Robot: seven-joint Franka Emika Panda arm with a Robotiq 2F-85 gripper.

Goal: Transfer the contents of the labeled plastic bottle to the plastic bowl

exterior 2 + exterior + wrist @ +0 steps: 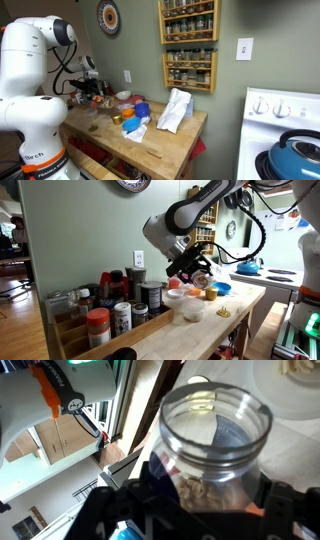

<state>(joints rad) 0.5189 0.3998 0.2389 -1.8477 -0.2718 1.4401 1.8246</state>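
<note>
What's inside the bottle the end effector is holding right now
In the wrist view, the labeled plastic bottle is uncapped, with tan crumbly contents low inside. The end effector covers its lower part, so the amount is unclear.

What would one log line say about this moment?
pincer: shut on bottle | bottle: uncapped, tilted, contents inside | position: above bowl | pour: not visible

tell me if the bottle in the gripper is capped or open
Open. In the wrist view the bottle shows a bare round mouth with no cap, and brownish contents lie inside, with the gripper clamped around it.
</note>
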